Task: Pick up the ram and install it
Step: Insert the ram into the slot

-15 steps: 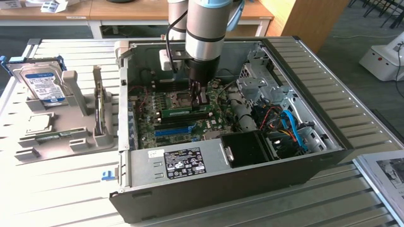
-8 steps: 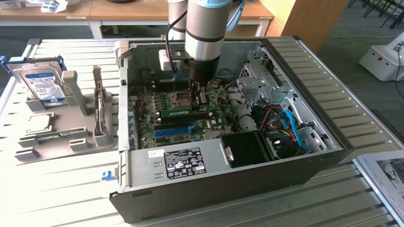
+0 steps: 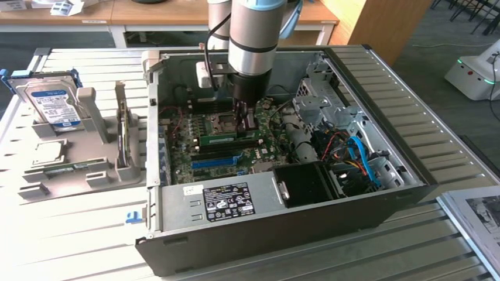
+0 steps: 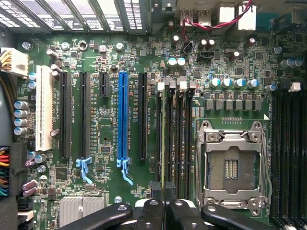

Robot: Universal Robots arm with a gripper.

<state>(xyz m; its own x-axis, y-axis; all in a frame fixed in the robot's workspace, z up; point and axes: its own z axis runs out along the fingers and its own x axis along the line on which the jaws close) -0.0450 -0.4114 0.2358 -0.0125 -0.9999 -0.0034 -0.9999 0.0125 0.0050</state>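
For the exterior view: stands off the arm, high and well back, and looks down at a slant onto the open black metal computer case [image 3: 312, 222] lying on the pale slatted table [image 3: 78, 234], with the grey cylindrical robot arm [image 3: 252, 47] reaching in from above. For the wrist view: rides on the arm, faces straight down into the case, hangs near the green motherboard [image 4: 108, 129], and catches the black gripper [image 4: 163, 188] at the frame's edge. In both: shows the motherboard, its long blue plastic slot [image 4: 123, 115] and square silver processor socket [image 4: 232, 167].
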